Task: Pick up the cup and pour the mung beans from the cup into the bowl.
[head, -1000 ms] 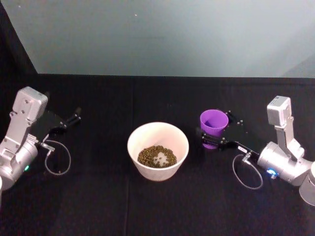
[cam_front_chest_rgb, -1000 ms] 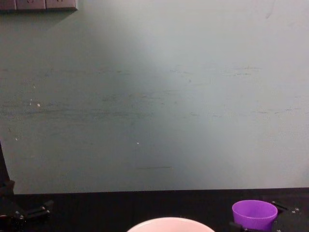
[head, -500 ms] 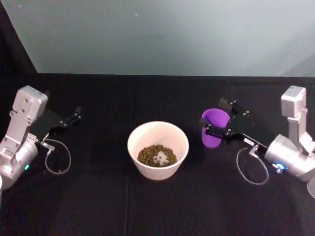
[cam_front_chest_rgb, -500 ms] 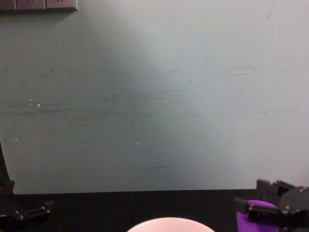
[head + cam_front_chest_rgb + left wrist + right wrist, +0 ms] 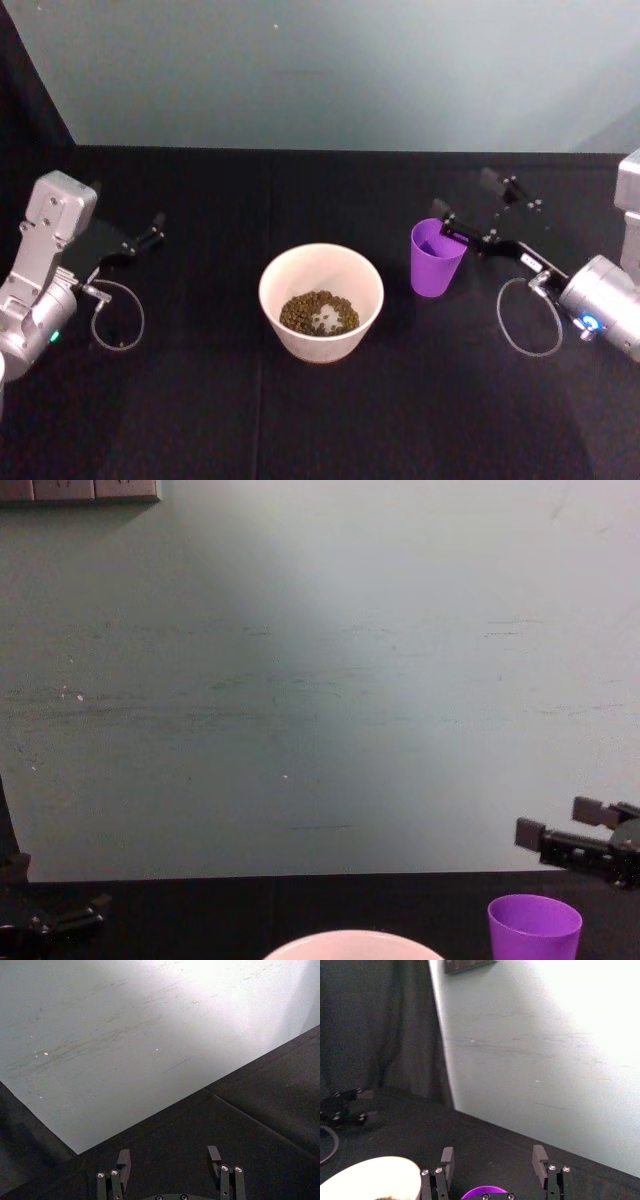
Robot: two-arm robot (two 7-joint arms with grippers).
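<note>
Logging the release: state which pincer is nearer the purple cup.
Right. The right pincer hangs open just above and beside the cup, apart from it. The left pincer sits far across the table, beyond the bowl.

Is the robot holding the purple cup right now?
No, the cup stands on the table by itself, with the open right gripper raised above and behind it.

smooth purple plastic cup (image 5: 436,257), pale bowl (image 5: 321,303) with a smooth matt-looking rim, matt black cloth over the table (image 5: 300,420), silvery metal arm housings, matt black gripper fingers (image 5: 447,225), scuffed painted wall (image 5: 320,680)
</note>
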